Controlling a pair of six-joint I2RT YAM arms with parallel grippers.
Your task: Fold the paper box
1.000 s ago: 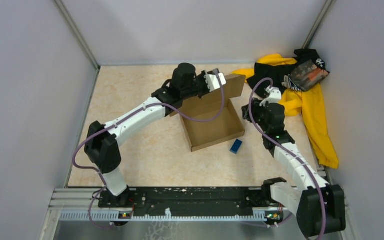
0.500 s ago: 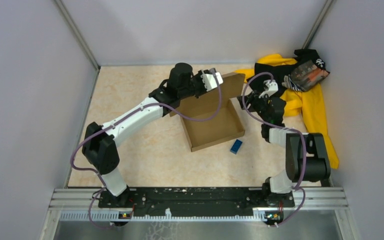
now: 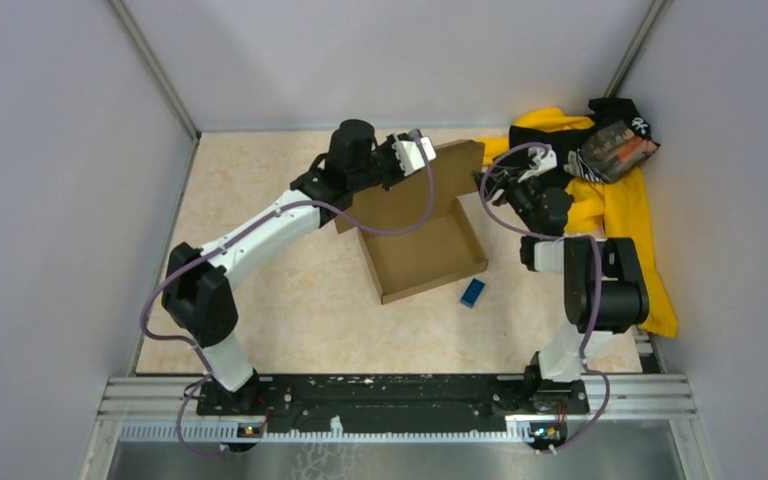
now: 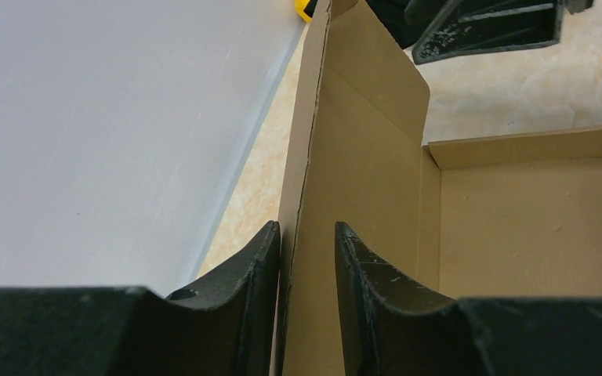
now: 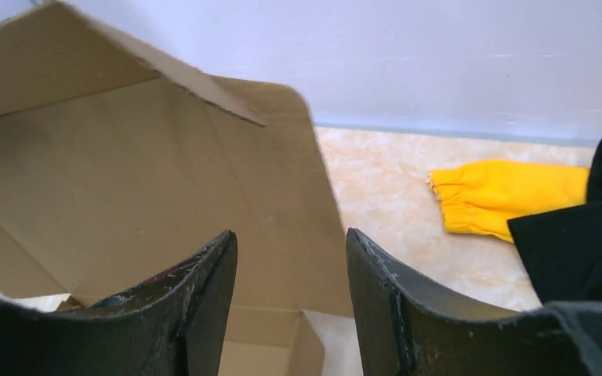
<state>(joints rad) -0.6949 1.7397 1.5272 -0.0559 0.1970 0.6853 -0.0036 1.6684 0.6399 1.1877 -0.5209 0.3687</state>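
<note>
Straddling the upright flap (image 4: 345, 196) of the box (image 3: 425, 250) at upper centre, the left jaws stand loosely open; the right jaws, open too, face its end.

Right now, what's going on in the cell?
Two arms are folding the paper box on the table. Its tray is formed and the rear flap stands upright. The left hand straddles that flap's edge, touching the outer face with a gap on the inner side, so it is not clamped. The right hand is open at the flap's right end; contact there is unclear. A small blue block lies by the box's near corner, with a yellow-and-black cloth pile at the right.
</note>
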